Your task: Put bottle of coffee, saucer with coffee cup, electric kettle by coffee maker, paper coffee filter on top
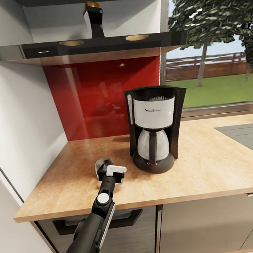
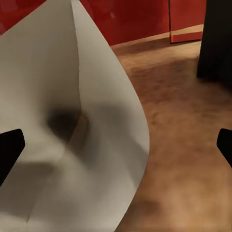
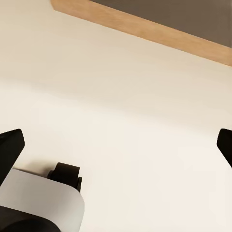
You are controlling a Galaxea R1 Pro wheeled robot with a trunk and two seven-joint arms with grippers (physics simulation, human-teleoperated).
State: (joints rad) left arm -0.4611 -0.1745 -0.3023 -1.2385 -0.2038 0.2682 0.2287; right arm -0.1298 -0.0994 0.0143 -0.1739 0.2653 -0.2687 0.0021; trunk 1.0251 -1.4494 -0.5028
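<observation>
1. Lying on the long light wood-grain kitchen countertop (image 1: 207, 161), one thin white paper coffee filter (image 1: 104, 164) is seen just left of the tall black-and-white coffee maker (image 1: 156, 127), its open mouth turned toward the near edge, presumably so it can be approached from the front.
2. The left gripper (image 1: 111, 173) is held low over the countertop at the filter; in the left wrist view the cone (image 2: 72, 135) lies between the two dark fingertips (image 2: 10, 150), which stand wide apart and do not pinch it.
3. One coffee maker is counted, standing upright with its steel carafe in place, as the task requires; its open top is judged to be where the filter belongs.
4. One small dark bottle of coffee with a gold-yellow cap (image 1: 93, 20) is seen on the far shelf above the dark range hood (image 1: 88, 47), well apart from the machine.
5. The right gripper (image 3: 116, 145) is pointed at a pale floor, its fingertips spread and nothing between them.
6. A grasp on the thin paper is judged to be the step in hand; crushing is a risk.
</observation>
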